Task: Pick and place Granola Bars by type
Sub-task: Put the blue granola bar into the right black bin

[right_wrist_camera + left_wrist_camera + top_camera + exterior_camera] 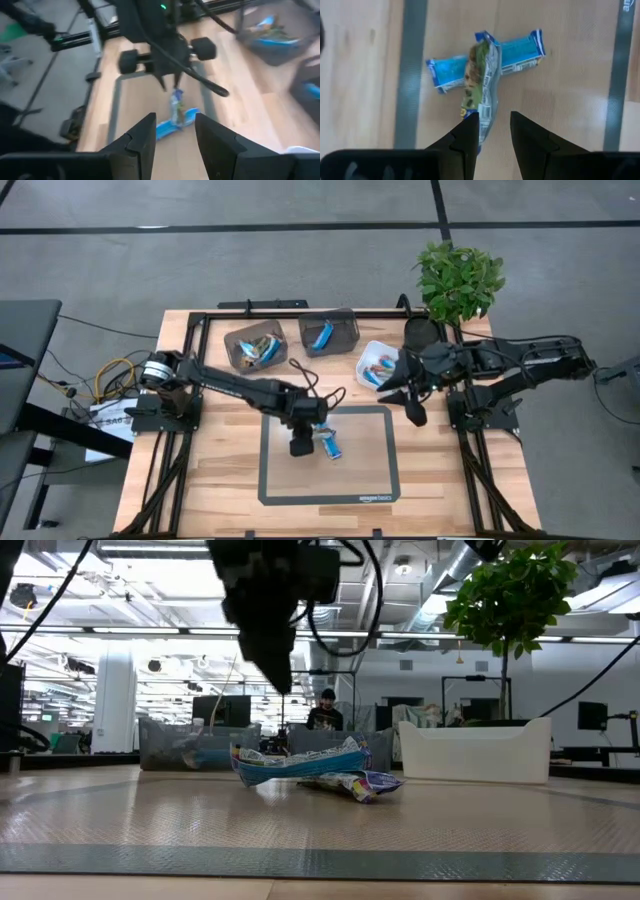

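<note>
Over the mat (375, 480), left hand (494, 125) slightly parted, empty, above crossed Granola Bars (485, 65), right hand (175, 131) seemingly parted, empty.

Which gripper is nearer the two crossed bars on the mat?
Left. The left gripper hangs open right over the crossed bars, fingers beside the green one. The right gripper is open too, off by the white tray, well clear of them.

Mat (375, 480) front half bare, open to approach. Two crossed Granola Bars (328, 442) near its rear edge; left gripper (312, 432) directly above blocks descent.
</note>
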`<act>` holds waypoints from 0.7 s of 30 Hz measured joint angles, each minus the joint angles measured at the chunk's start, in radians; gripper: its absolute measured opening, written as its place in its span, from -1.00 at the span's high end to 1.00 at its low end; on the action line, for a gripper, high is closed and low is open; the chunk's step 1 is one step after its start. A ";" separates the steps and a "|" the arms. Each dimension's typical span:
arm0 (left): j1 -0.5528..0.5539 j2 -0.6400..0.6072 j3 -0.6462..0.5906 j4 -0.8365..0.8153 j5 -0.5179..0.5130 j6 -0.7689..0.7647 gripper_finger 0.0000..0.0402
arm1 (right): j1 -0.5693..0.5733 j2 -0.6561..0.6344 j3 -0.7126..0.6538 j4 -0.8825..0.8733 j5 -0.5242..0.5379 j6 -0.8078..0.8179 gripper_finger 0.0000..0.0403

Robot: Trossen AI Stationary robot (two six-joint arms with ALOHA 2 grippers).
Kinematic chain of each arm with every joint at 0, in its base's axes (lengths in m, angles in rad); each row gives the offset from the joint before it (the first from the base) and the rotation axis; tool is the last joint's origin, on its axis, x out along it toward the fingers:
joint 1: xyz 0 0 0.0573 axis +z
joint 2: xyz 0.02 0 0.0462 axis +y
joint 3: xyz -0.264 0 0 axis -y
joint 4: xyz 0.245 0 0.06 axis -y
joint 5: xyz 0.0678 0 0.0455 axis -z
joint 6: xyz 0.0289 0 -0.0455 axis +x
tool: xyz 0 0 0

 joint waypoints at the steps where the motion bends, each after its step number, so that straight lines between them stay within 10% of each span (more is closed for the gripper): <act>1: -0.008 0.000 -0.021 0.021 -0.004 -0.009 0.49 | 0.005 0.000 0.000 0.001 -0.018 0.000 0.36; 21: -0.018 0.109 -0.136 0.192 -0.060 -0.006 0.49 | 0.020 0.000 0.001 0.053 -0.021 0.019 0.36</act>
